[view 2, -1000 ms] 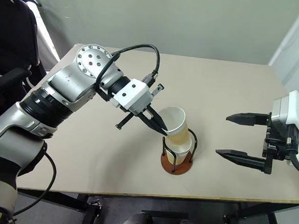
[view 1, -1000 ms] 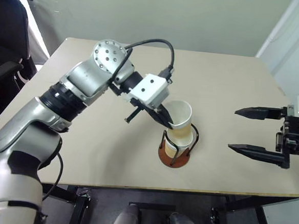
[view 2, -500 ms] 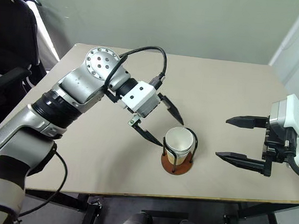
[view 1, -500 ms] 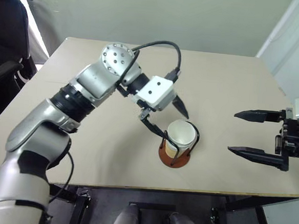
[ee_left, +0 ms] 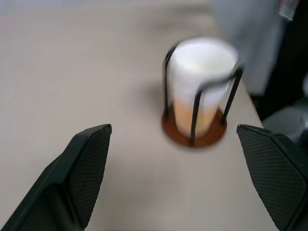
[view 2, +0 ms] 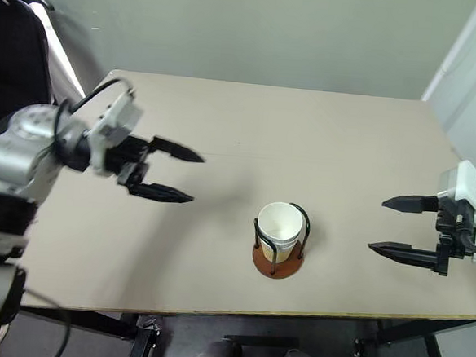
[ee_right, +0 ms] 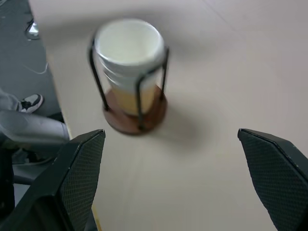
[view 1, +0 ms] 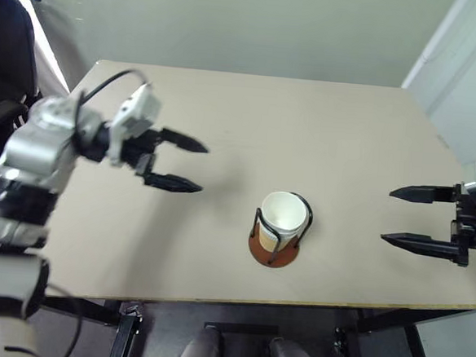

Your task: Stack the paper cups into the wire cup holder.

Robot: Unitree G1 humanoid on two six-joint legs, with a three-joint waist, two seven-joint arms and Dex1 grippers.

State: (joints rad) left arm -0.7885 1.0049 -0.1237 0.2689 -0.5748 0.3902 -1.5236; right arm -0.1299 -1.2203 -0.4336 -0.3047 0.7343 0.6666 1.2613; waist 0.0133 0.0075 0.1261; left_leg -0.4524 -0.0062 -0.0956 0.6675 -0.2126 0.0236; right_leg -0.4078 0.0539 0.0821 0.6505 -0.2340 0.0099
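The paper cups (view 1: 283,217) sit nested upright inside the wire cup holder (view 1: 273,251), near the table's front edge at the middle. The stack's white mouth faces up, and the black hoops (ee_left: 196,103) ring the tan cup wall. My left gripper (view 1: 203,169) hovers open and empty well to the left of the holder, pointing toward it. My right gripper (view 1: 387,213) is open and empty too, well off to the holder's right and also aimed at it. In each wrist view the holder stands beyond and between spread fingers (ee_right: 82,168).
The beige table (view 1: 348,129) has wide bare areas behind and to both sides of the holder. Its front edge (view 1: 238,299) runs close below the holder. A black chair (view 1: 5,56) stands off the table's left side. A shoe (ee_right: 31,101) shows on the floor.
My left gripper opened and let go of the top cup, which dropped into the stack in the holder. The left arm then swung far out to the left. My right gripper drifted slightly right.
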